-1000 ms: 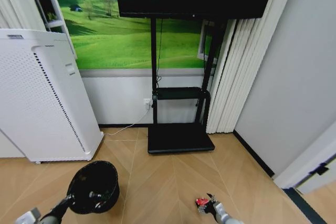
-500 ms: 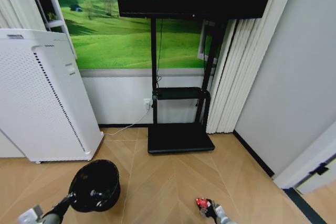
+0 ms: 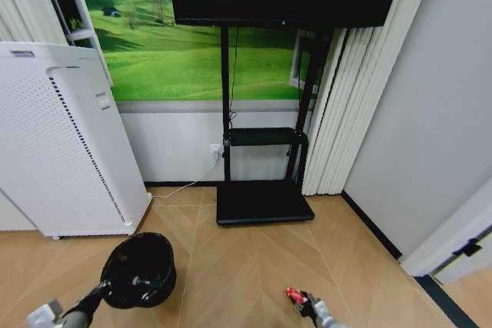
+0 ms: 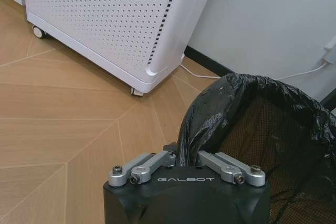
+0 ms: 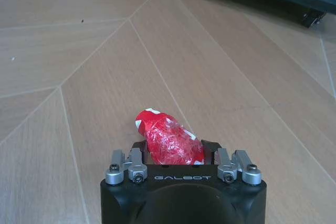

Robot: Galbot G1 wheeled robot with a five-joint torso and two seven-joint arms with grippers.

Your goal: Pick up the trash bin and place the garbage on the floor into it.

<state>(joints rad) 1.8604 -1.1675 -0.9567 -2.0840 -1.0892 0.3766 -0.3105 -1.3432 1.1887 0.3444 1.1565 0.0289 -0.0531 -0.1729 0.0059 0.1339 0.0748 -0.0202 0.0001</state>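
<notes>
I hold the trash bin (image 3: 139, 270) in my left gripper (image 3: 137, 284) at about seven o'clock in the head view, the fingers (image 4: 170, 157) clamped on the near rim where the black liner folds over. My right gripper (image 3: 302, 305) sits at about five o'clock, its fingers closed around a piece of garbage (image 3: 294, 294) — a crinkly red wrapper with white patches.

Over the last second the change is slight. The bin has slid a little toward the right and my right gripper has closed on the red wrapper, while the rest of the room stands where it stood. I read that as a pick rather than a drop into the bin: the wrapper and the bin are well apart, with bare floor (image 3: 231, 266) between them, so this piece is picked but not yet binned.

The left wrist view adds what the head view cannot — the liner's wrinkled mouth (image 4: 247, 93) and mesh inside, and the white perforated appliance (image 4: 105, 19) on its castors nearby. The right wrist view shows the wrapper (image 5: 169, 139) seated in the grip above the herringbone boards (image 5: 79, 51). I can make out no other litter from here.
</notes>
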